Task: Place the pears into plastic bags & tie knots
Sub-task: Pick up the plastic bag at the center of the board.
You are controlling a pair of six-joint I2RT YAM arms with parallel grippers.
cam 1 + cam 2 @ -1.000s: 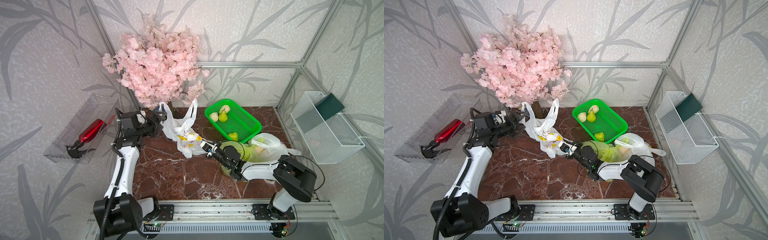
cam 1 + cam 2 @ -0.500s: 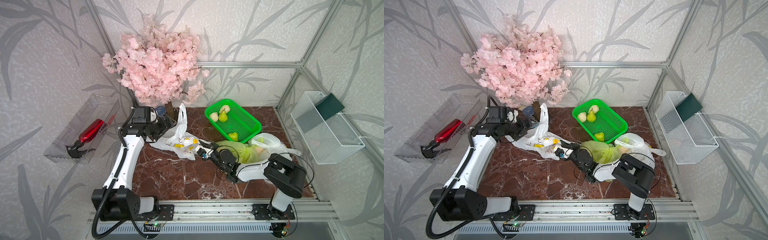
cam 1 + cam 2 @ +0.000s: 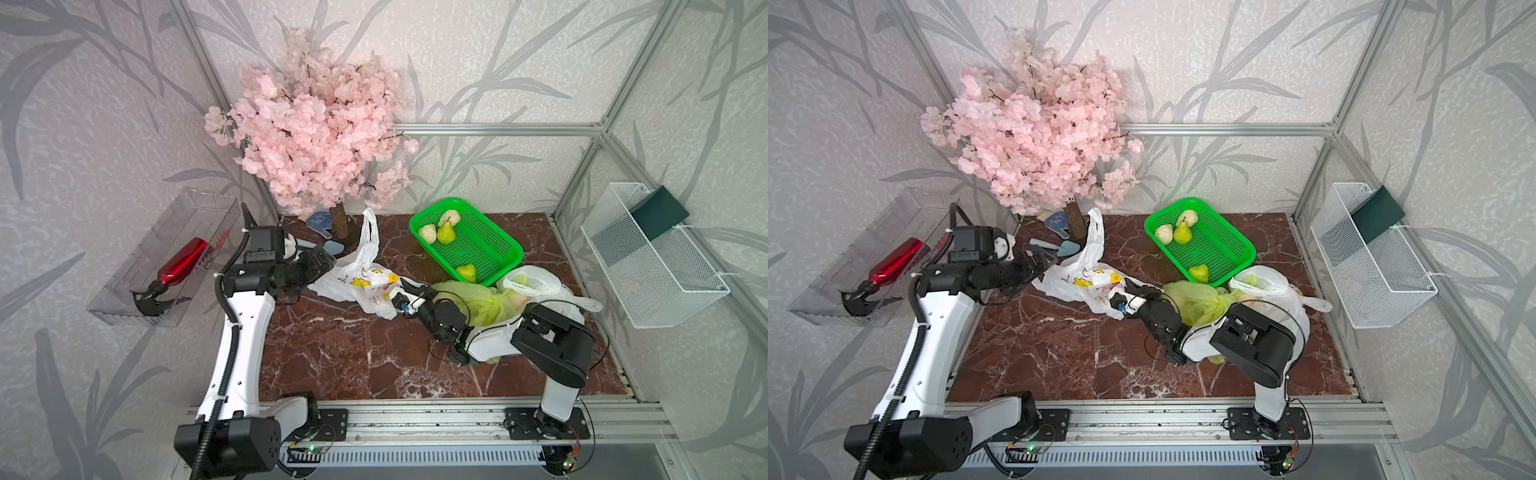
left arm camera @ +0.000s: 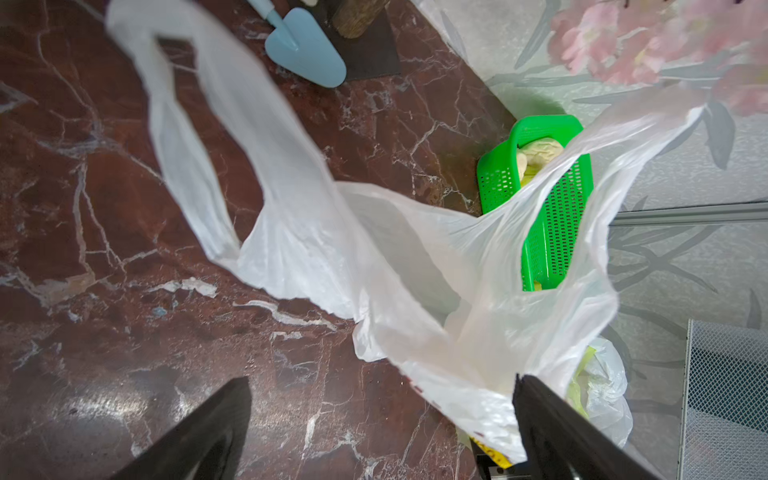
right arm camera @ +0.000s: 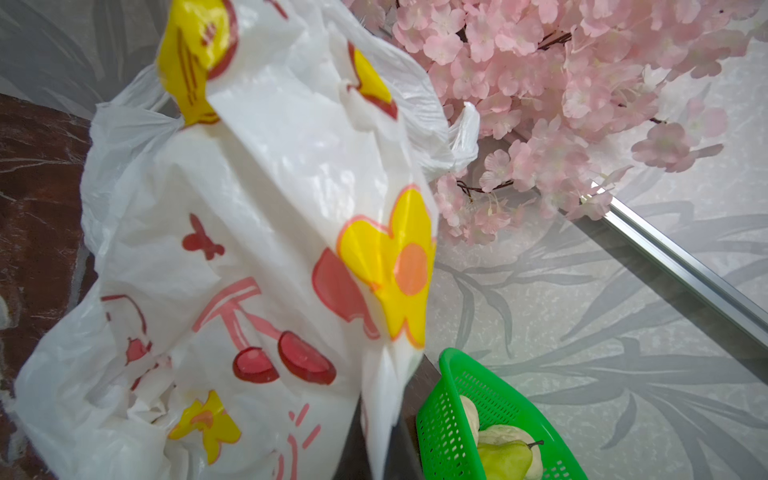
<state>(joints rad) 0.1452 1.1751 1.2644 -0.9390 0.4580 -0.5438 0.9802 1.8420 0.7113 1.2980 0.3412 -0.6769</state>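
Released by the now-open left tool, the white bag is held up above the tabletop, while the right tool clamps its rim as an anchor.

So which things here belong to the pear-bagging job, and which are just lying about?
Job: pears, green basket, white printed bag, yellow-green bag, second white bag.
Lying about: blossom tree, blue trowel, red bottle, wire rack.
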